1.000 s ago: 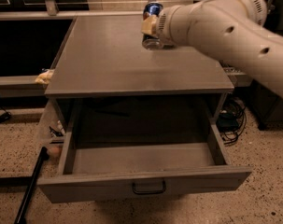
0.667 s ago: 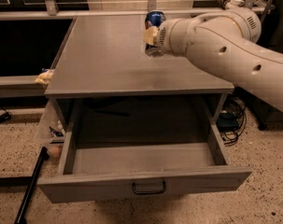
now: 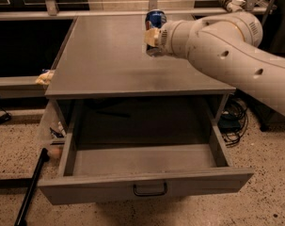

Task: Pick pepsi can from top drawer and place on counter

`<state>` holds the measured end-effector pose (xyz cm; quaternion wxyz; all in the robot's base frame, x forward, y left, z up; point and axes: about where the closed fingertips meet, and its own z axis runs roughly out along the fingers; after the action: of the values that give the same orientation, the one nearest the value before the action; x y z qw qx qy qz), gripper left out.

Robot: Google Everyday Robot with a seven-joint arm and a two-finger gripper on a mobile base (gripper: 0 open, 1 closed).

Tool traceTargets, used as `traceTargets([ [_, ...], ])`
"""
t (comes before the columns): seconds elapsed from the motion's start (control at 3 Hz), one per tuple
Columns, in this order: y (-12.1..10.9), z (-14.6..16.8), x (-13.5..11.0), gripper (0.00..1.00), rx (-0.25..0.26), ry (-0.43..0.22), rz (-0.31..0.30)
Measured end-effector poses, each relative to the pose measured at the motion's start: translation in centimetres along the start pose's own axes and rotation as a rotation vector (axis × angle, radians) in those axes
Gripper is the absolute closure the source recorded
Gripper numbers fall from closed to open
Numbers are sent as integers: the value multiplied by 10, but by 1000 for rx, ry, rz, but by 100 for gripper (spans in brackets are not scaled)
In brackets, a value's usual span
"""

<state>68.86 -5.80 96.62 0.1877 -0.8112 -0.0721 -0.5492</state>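
Note:
The pepsi can [image 3: 155,19] is upright over the far middle of the counter [image 3: 109,60], its blue top showing above my wrist. My gripper [image 3: 153,36] reaches in from the right and is shut on the pepsi can, covering its middle. The can's base is at or above the counter surface; I cannot tell which. The top drawer [image 3: 146,185] is pulled fully out below the counter's front edge, and nothing shows inside it. Its dark handle [image 3: 150,190] is at the centre of the front panel.
My thick white arm [image 3: 236,46] crosses the counter's right side. A yellowish object [image 3: 44,77] lies on a ledge left of the cabinet. A black pole [image 3: 31,192] leans at the lower left. Cables [image 3: 231,121] lie on the floor at the right.
The arm has swung its elbow lower and slightly left while the gripper and can stayed at almost the same far spot over the counter.

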Motion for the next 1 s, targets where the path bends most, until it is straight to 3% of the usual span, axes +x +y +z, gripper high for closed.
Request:
traceTargets([
  [0.33, 20, 16, -15, 100, 78, 98, 15],
  [0.67, 80, 13, 7, 100, 83, 297, 16],
  [1.0, 115, 11, -10, 100, 63, 316, 25],
])
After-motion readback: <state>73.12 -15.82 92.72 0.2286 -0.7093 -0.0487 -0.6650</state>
